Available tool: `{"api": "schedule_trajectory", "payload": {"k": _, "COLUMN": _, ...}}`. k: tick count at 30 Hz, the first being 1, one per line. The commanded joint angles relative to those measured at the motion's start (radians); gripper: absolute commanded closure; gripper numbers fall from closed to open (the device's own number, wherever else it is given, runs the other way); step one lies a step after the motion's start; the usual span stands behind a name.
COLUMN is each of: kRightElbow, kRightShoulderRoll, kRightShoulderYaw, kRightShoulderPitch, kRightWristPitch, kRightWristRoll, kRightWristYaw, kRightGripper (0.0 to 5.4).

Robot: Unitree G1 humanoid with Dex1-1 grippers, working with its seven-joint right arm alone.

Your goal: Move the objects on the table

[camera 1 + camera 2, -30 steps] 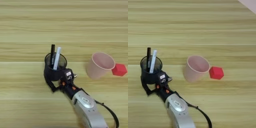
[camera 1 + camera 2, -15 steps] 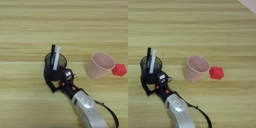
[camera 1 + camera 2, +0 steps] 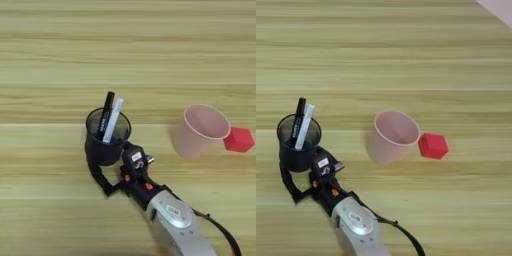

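A dark see-through pen cup [image 3: 106, 137] stands upright at the left of the table, with a black marker [image 3: 105, 115] and a white marker [image 3: 113, 119] sticking out of it. My right gripper [image 3: 105, 157] is shut on the pen cup, one black finger [image 3: 97, 172] curving round its left side and base. The same cup [image 3: 298, 143] and gripper [image 3: 298, 167] show in the right eye view. A pale pink plastic cup [image 3: 199, 131] stands to the right, leaning slightly. A small red block [image 3: 239, 139] lies just right of it, touching or almost touching it.
The light wood-grain table [image 3: 125, 55] stretches wide behind the objects. My silver forearm [image 3: 172, 222] comes up from the bottom edge, with a black cable [image 3: 222, 235] trailing to its right. A pale corner [image 3: 501, 7] shows beyond the table's far right.
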Motion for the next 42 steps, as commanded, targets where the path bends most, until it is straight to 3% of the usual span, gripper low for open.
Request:
{"api": "schedule_trajectory", "payload": {"k": 1, "kRightElbow": -0.049, "kRightShoulderRoll": -0.026, "kRightShoulderYaw": -0.019, "kRightShoulderPitch": 0.017, "kRightWristPitch": 0.025, "kRightWristRoll": 0.003, "kRightWristYaw": -0.004, "kRightGripper": 0.05}}
{"api": "schedule_trajectory", "payload": {"k": 23, "kRightElbow": -0.203, "kRightShoulderRoll": -0.083, "kRightShoulderYaw": -0.064, "kRightShoulderPitch": 0.127, "kRightWristPitch": 0.085, "kRightWristRoll": -0.003, "kRightWristYaw": 0.003, "kRightGripper": 0.05}}
{"api": "schedule_trajectory", "payload": {"k": 35, "kRightElbow": -0.315, "kRightShoulderRoll": -0.138, "kRightShoulderYaw": -0.149, "kRightShoulderPitch": 0.214, "kRightWristPitch": 0.143, "kRightWristRoll": 0.004, "kRightWristYaw": -0.001, "kRightGripper": 0.05}}
{"api": "schedule_trajectory", "payload": {"k": 42, "kRightElbow": -0.335, "kRightShoulderRoll": -0.116, "kRightShoulderYaw": -0.227, "kRightShoulderPitch": 0.207, "kRightWristPitch": 0.173, "kRightWristRoll": 0.039, "kRightWristYaw": -0.027, "kRightGripper": 0.05}}
